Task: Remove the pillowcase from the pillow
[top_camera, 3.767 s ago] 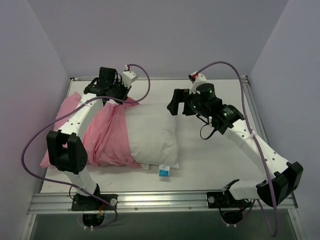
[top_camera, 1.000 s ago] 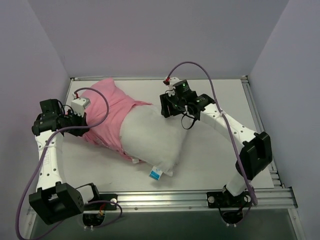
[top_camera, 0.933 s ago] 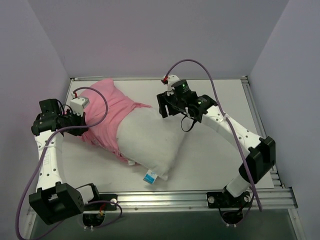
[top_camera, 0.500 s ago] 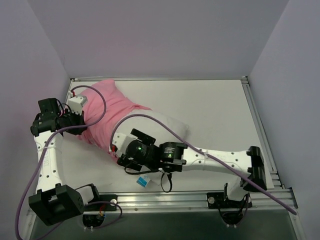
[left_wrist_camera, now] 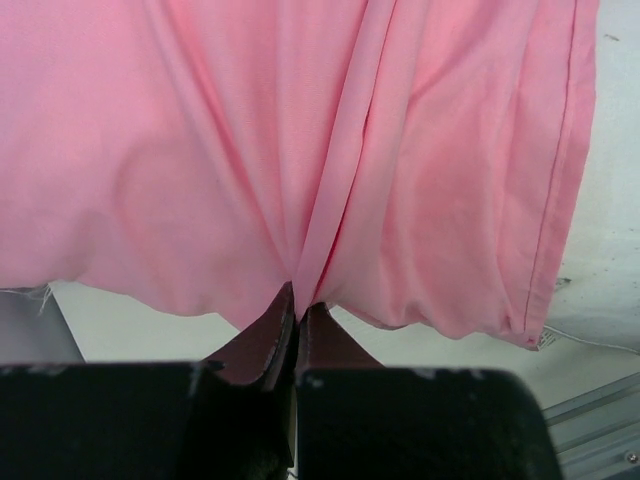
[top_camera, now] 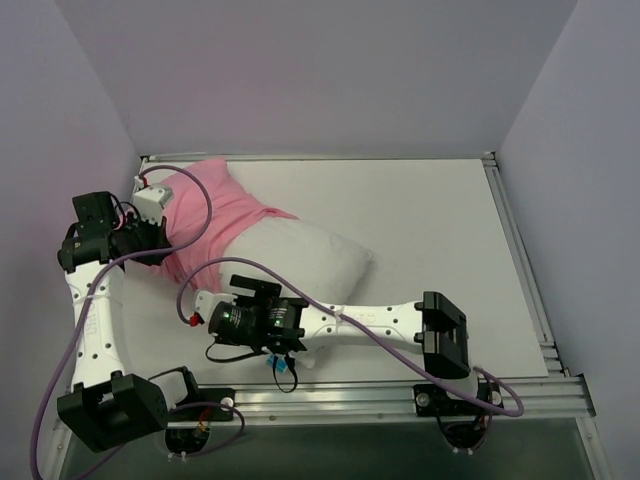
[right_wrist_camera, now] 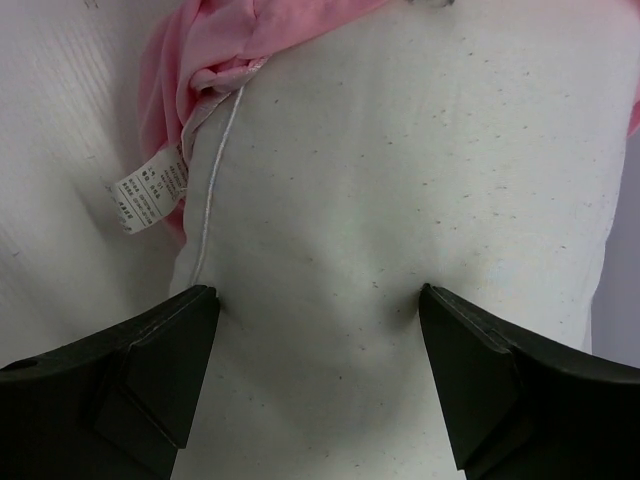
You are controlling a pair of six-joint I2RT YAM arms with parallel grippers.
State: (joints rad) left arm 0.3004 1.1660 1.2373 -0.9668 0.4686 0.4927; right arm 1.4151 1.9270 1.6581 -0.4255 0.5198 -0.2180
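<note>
Down at the left gripper [left_wrist_camera: 296, 300] we've got both fingers pressed tight together on a fold of the pink pillowcase [left_wrist_camera: 300, 140], and the cloth fans out from that pinch in long creases. Over at the right gripper [right_wrist_camera: 318, 295] the fingers are spread wide. One tip sits on each side of a bare stretch of the pillow [right_wrist_camera: 400, 180], and both seem to touch the white fabric without pinching any of it.

Label-wise, a small white care tag [right_wrist_camera: 150, 190] sticks out right beside the bunched pink hem. It has rows of tiny print that we can't read. From the top view a scrap of blue tag [top_camera: 281, 366] peeks out under the right arm [top_camera: 370, 320] at the pillow's near edge, also too small to read.

The pillow lies left of centre on a matte white desk [top_camera: 430, 230]. An aluminium rail [top_camera: 330, 400] runs along the desk's near edge, and pale lilac-grey walls [top_camera: 320, 70] close it in on three sides.

We'd say its long axis runs diagonally, from the far-left corner of the desk toward the near middle. The far-left part is inside the pillowcase, the near part is bare, and one pointed corner juts out to the right.
</note>
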